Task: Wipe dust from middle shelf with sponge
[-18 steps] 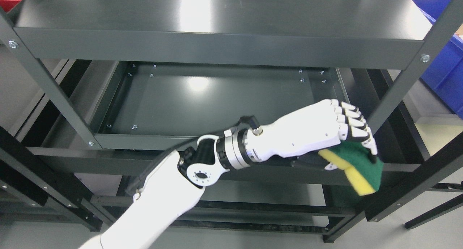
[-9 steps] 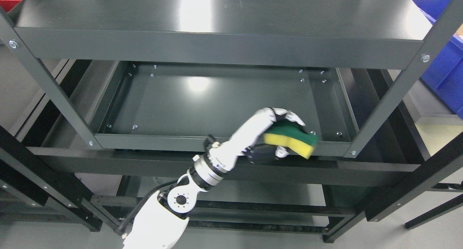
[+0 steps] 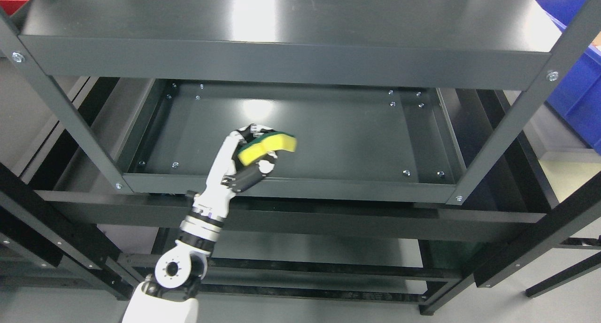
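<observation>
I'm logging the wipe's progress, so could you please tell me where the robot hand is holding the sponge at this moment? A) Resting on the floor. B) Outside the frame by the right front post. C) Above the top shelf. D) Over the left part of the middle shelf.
D: the left robot hand grips the yellow and green sponge over the left part of the middle shelf, inside its front rim.

We look down on a dark grey metal rack. Its top shelf [image 3: 281, 18] fills the upper frame. Below it, mid-frame, the middle shelf [image 3: 338, 135] is a shallow bolted tray with a raised rim; its surface seems bare, though glare hides any dust. A lower shelf [image 3: 328, 248] shows beneath.
</observation>
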Robot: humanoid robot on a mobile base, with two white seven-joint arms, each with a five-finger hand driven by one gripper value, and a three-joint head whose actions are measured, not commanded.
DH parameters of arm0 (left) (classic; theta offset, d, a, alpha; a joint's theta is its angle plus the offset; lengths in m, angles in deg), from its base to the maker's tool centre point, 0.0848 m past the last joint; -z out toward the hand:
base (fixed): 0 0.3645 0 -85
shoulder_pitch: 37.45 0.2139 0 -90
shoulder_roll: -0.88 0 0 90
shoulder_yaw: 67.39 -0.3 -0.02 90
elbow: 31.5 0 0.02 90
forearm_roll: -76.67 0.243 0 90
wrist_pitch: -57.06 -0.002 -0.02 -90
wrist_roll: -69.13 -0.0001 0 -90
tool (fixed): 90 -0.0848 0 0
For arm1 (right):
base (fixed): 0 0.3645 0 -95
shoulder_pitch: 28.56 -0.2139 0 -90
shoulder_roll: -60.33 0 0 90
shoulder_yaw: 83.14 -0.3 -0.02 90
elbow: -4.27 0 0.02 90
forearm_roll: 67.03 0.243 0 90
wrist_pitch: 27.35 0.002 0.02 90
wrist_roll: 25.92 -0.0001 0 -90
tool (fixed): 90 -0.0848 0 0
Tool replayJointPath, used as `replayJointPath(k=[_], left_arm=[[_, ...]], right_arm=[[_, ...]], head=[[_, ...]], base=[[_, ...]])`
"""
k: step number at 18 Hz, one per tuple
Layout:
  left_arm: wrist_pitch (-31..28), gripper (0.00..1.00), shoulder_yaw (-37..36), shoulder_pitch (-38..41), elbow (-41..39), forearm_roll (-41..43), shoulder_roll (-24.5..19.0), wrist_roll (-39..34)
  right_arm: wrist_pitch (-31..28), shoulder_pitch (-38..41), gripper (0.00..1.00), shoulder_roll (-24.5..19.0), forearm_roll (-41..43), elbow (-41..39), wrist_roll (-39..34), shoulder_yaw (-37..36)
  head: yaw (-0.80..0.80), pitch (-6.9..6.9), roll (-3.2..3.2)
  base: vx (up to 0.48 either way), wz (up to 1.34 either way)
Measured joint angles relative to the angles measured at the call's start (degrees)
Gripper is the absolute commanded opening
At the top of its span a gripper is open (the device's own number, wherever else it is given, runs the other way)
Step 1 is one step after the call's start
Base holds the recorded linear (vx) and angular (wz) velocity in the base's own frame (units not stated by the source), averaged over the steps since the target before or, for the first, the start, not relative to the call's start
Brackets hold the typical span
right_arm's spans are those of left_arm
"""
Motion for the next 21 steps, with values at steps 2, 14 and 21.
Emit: replayJointPath(k=[2, 14, 21], left_arm=[[-1.7, 0.00, 3.0, 1.3, -1.7, -1.7, 0.0, 0.0], [-6.1, 0.01, 15.2, 3.5, -7.8, -5.2, 0.1, -0.6], [-6.3, 0.02, 16.3, 4.1, -9.2, -5.5, 0.1, -0.6]], right_arm=[[0.0, 0.0, 1.00, 0.0, 0.0, 0.0, 0.0, 0.0], [0.0, 0.0, 1.00, 0.0, 0.0, 0.0, 0.0, 0.0], [0.0, 0.0, 1.00, 0.0, 0.0, 0.0, 0.0, 0.0]], head=[[0.00, 0.00, 0.00], [0.00, 0.00, 0.00], [0.00, 0.00, 0.00]], base=[[0.000, 0.00], [0.000, 0.00], [0.000, 0.00]])
